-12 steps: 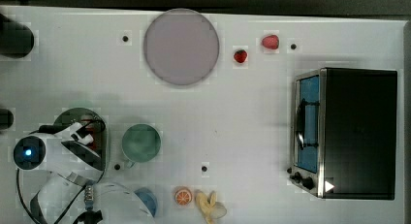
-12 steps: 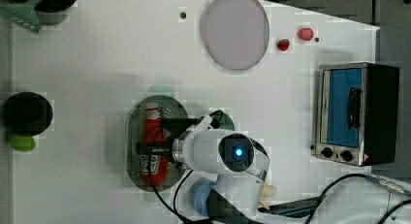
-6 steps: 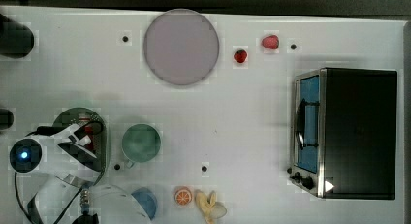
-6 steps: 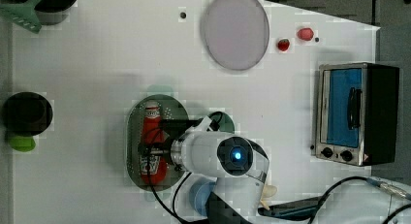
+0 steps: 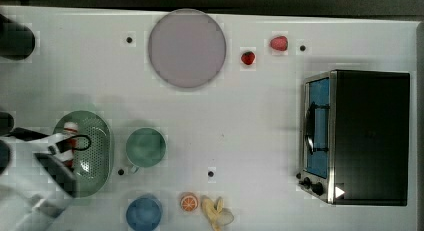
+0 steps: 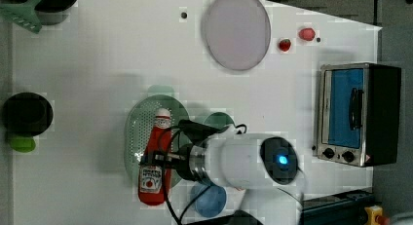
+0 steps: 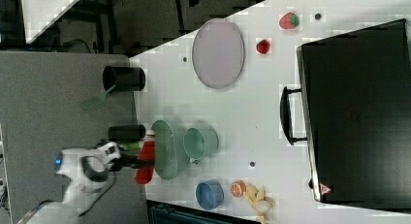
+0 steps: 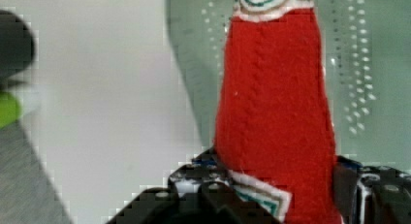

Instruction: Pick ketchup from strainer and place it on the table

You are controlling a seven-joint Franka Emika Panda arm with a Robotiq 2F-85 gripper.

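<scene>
I have the ketchup [image 6: 155, 159] clamped in my gripper [image 6: 163, 159], jaws squeezing its red body from either side near the label end, as the wrist view shows: the bottle [image 8: 274, 103] runs straight out from between my fingers [image 8: 213, 195], label end at my palm, cap end pointing away over the strainer [image 8: 194, 64].

In the left view the bottle lies lengthwise along the strainer [image 6: 134, 137], white cap toward the plate [image 6: 236, 30], label end toward the left view's bottom, hanging past the strainer's rim. My wrist comes in from the left view's right, so my jaws cross the bottle's long axis squarely. I judge it is lifted clear of the mesh: in the right view the bottle [image 7: 145, 161] sits outside and above the strainer [image 7: 167, 149] rim, on the side away from the green cup [image 7: 199, 142].

What the next move turns on, as I read it: the bottle's long axis is level and in line with the strainer's length, and bare table [image 6: 87, 88] lies just beyond the strainer's rim toward the left view's left, away from my arm. Carrying it sideways that way, across its own axis, keeps it clear of the cup and the blue cup [image 6: 209, 200], then I can lower it flat
</scene>
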